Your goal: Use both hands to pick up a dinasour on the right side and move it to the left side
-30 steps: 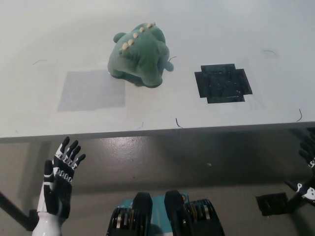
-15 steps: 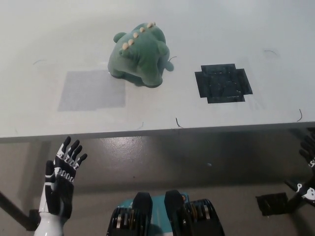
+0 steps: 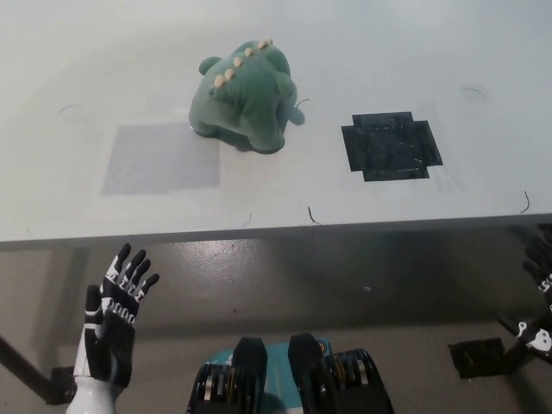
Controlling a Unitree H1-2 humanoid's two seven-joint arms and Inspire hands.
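Sitting upper centre on the white table (image 3: 362, 52), between grey patch (image 3: 160, 158) and black patch (image 3: 392, 146), the dinosaur (image 3: 244, 97) wanted even cupping from both flanks, yet the left hand (image 3: 114, 323) hung spread lower left, the right hand (image 3: 542, 293) unreadable.

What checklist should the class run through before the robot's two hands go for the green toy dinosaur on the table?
1. Dinosaur sits clear on the table, nothing on it: ok.
2. Grey patch on its left is mostly bare; the dinosaur's edge just meets its corner: ok.
3. Left hand holds nothing, fingers apart: ok.
4. Right hand open: cannot tell, only its edge shows at the picture's right.
5. Hands beside the dinosaur: not ok, both are below the table's near edge.
6. Dinosaur on the black patch: not ok, it sits left of it.
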